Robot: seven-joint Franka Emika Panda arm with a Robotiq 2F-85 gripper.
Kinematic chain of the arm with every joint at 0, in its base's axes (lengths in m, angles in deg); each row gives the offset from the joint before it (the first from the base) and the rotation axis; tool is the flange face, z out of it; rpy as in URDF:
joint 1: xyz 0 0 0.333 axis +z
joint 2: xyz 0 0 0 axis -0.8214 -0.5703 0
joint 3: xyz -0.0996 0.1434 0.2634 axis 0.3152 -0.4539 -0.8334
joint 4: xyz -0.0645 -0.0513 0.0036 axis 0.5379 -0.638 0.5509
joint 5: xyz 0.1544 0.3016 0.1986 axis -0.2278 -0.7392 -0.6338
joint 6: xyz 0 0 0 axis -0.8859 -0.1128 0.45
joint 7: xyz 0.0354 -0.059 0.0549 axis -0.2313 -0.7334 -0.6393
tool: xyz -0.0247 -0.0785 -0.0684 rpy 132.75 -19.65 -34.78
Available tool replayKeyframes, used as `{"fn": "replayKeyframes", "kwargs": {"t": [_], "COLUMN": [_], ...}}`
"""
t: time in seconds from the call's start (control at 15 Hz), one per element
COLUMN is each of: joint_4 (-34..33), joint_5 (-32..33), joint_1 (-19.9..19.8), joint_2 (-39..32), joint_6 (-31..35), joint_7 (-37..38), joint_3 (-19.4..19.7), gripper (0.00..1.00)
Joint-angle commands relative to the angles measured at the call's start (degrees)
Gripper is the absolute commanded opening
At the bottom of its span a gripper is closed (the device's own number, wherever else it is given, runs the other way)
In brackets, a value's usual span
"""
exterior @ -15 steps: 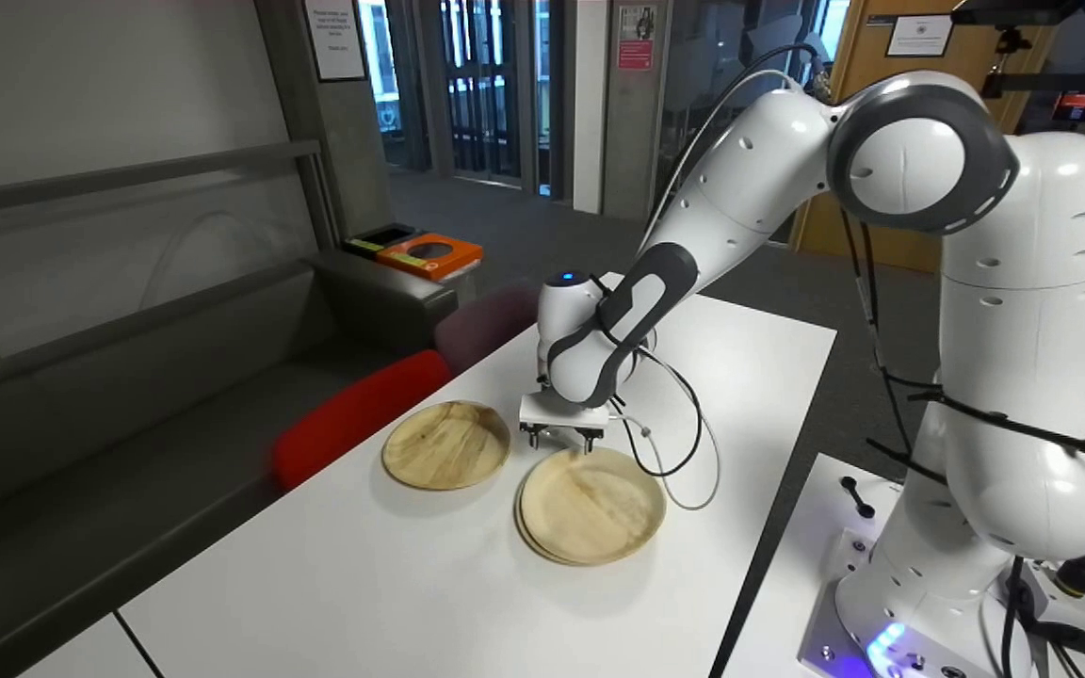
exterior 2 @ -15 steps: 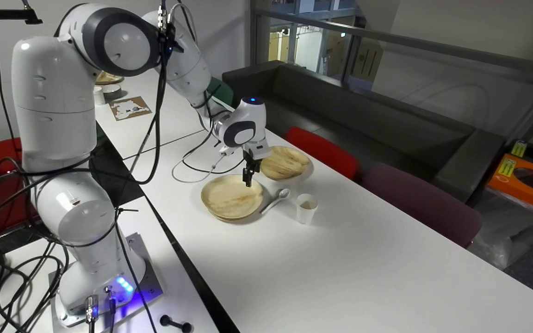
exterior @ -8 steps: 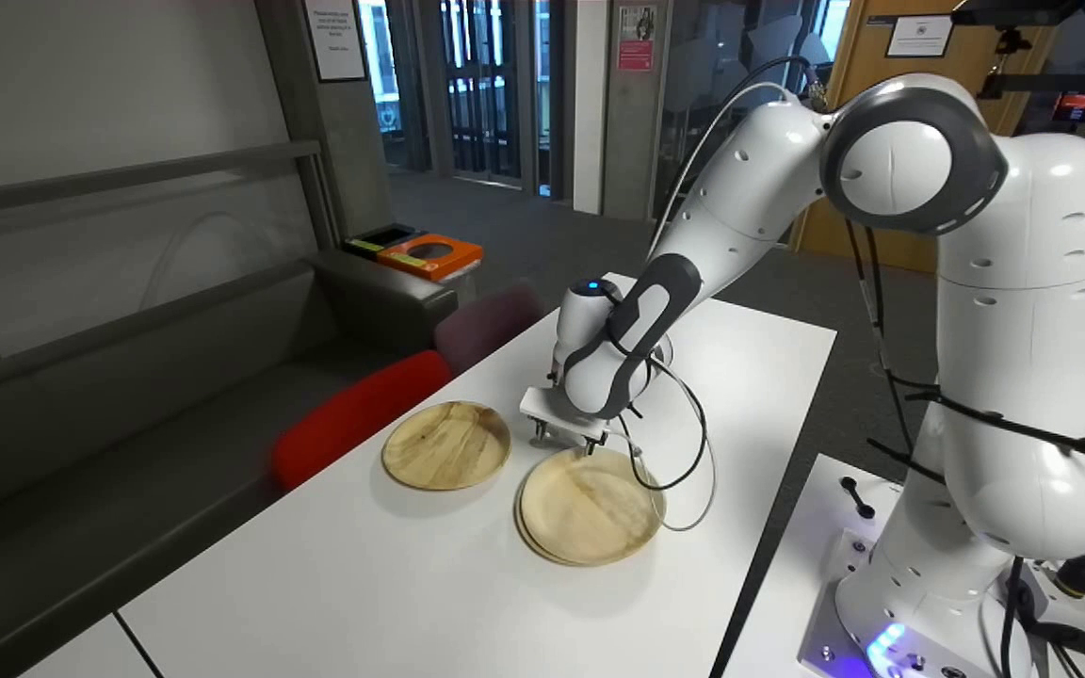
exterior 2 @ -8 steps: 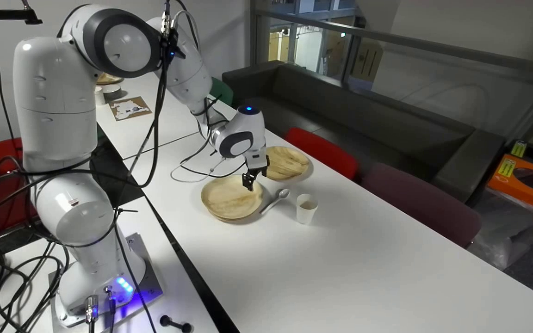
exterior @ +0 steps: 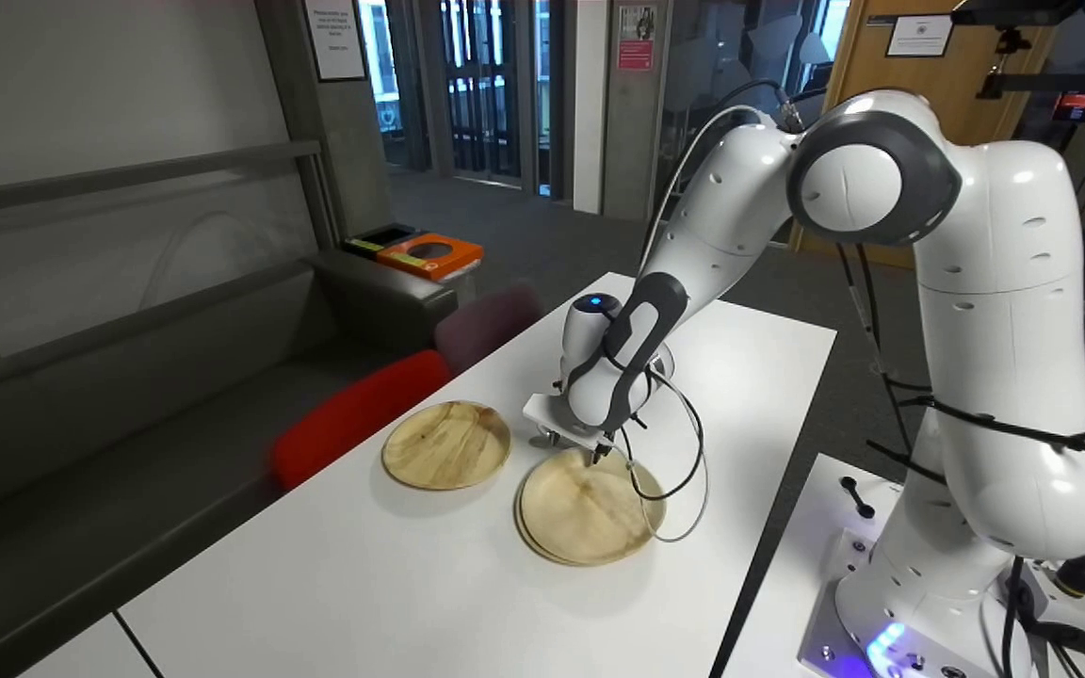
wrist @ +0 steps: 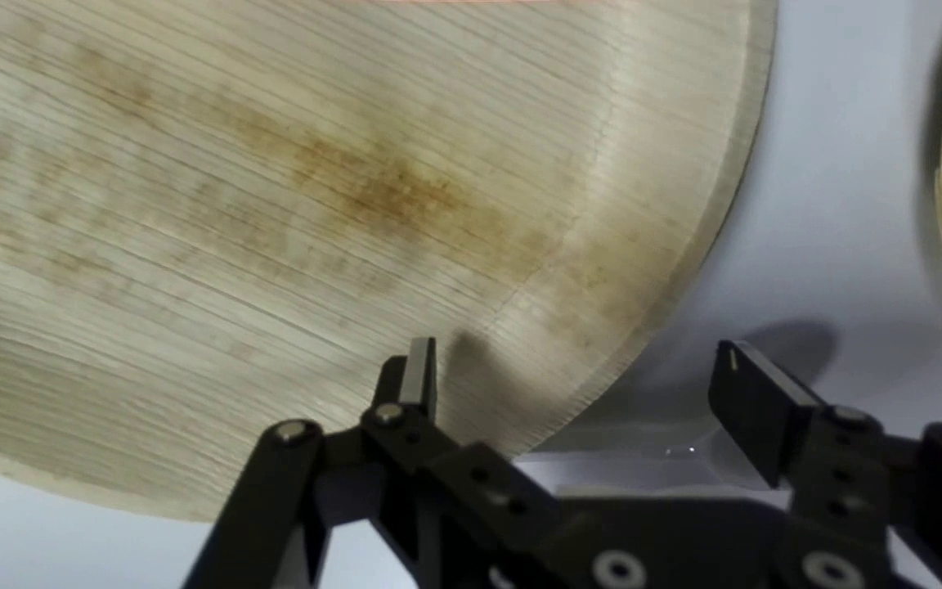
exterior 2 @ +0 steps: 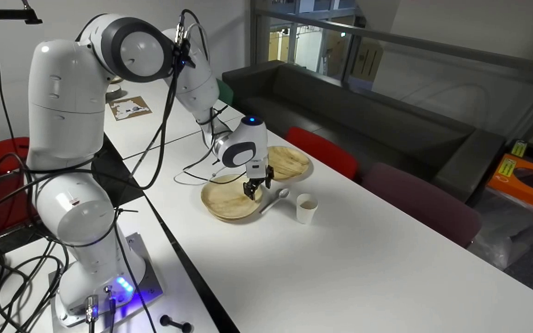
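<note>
Now, fingers (wrist: 415,380) wide apart, one over top plate (wrist: 316,221), one past rim; nothing gripped. Plate fills upper left of wrist view, unlifted on lower plate (exterior: 528,541); spoon (exterior 2: 274,202), cup (exterior 2: 306,210) unheld on bench (exterior 2: 387,277), mid-frame in exterior view.

On the table (exterior 2: 363,261), the spoon (exterior 2: 274,202) lies between the plate stack (exterior 2: 226,202) and the cup (exterior 2: 306,214).
</note>
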Motion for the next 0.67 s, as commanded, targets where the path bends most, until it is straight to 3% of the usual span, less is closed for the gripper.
{"fn": "replayKeyframes", "kwargs": {"t": [0.0, 0.47, 0.53, 0.6], "joint_4": [-0.8, -0.8, -0.8, -0.7], "joint_5": [0.7, 1.2, 1.3, 1.6], "joint_1": [1.7, 3.0, 3.2, 3.5], "joint_2": [-0.8, -1.1, -1.1, -1.0], "joint_6": [0.1, 0.2, 0.3, 0.4], "joint_7": [2.6, 3.8, 4.0, 4.2], "joint_3": [1.8, 3.1, 3.3, 3.6], "gripper": [0.6, 0.06, 0.03, 0.46]}}
